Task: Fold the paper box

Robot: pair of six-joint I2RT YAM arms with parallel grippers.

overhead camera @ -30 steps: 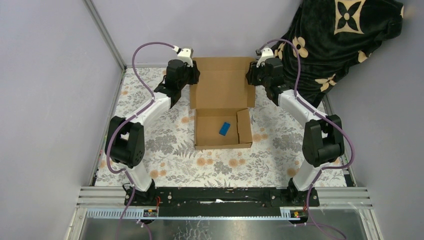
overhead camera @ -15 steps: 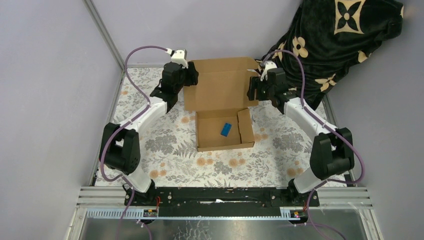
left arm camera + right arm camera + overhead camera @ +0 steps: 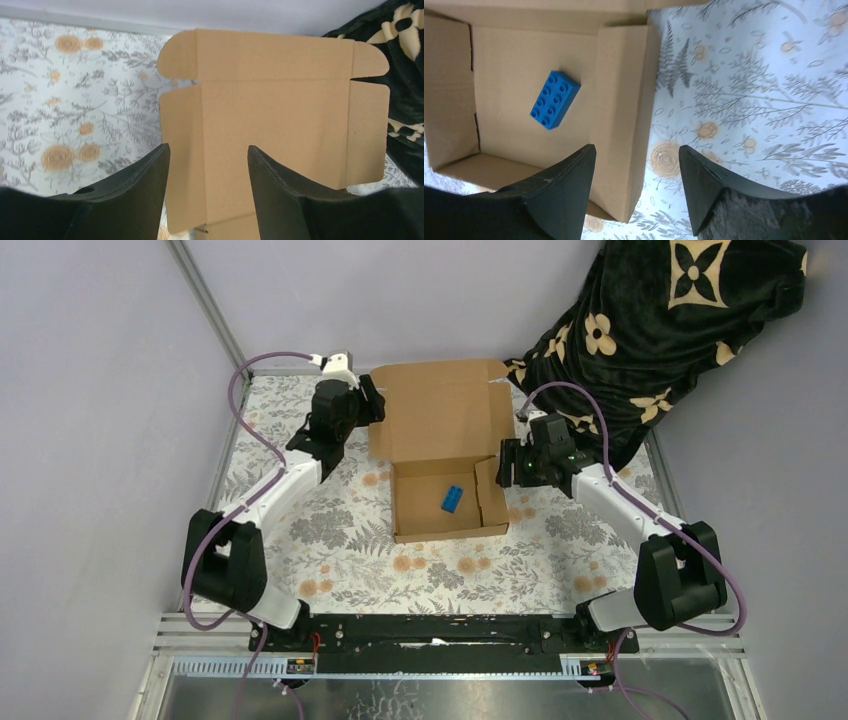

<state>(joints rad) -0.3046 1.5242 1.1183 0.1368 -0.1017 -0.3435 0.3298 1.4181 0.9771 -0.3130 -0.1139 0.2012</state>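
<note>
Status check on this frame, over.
Left claw open, right claw open, nothing held. Paper box tray formed, lid open. Blue brick lying inside tray.

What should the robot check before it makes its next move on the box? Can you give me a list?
1. Left gripper open and holding nothing: ok.
2. Right gripper open and holding nothing: ok.
3. Blue brick lying flat on the floor of the paper box: ok.
4. Lid folded down over the box: not ok; it is open at the far side.
5. Right side wall fully upright: cannot tell.
</note>
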